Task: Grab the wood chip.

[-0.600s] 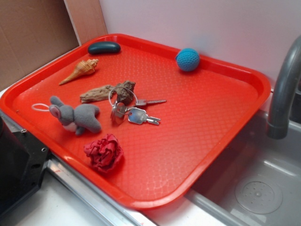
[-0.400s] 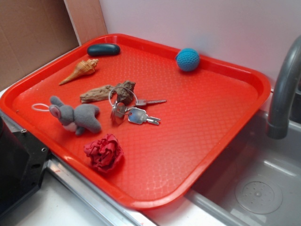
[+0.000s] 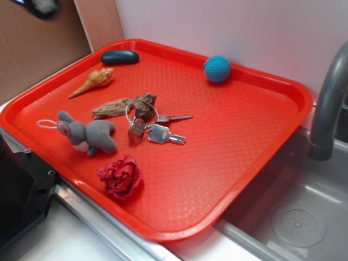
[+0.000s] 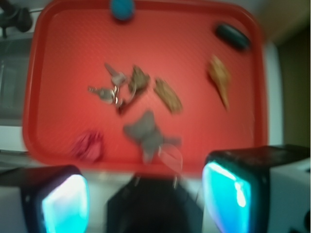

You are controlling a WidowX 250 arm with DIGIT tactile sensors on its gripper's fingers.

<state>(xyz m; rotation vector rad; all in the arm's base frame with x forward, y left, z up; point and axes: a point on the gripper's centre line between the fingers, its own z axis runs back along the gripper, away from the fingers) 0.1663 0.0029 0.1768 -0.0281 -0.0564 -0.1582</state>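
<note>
- The wood chip (image 3: 111, 108) lies flat on the red tray (image 3: 244, 141), left of tray centre in the exterior view.
- In the wrist view the wood chip (image 4: 168, 95) shows as a blurred tan sliver near mid-frame, ahead of the camera and slightly right of centre.
- The gripper (image 4: 146, 194) sits high above the near tray edge. Its two fingers (image 4: 65, 201) stand wide apart at the bottom corners of the wrist view, with nothing between them.
- In the exterior view only a blurred dark part of the arm shows at the top left corner; the fingers themselves are not visible there.
- Long axis: diagonal in the wrist view, running from upper left to lower right. Judgement: the wrist needs rotation so the fingers close across the narrow width.
- Adjacent items: the darker brown chunk (image 3: 144, 105) lies close to one end of the chip; the key ring (image 3: 142, 115) overlaps that chunk; the grey plush toy (image 3: 89, 134) lies just beside the chip.
- Judgement: the free end, toward the seashell (image 3: 92, 81), offers the clearer approach.
</note>
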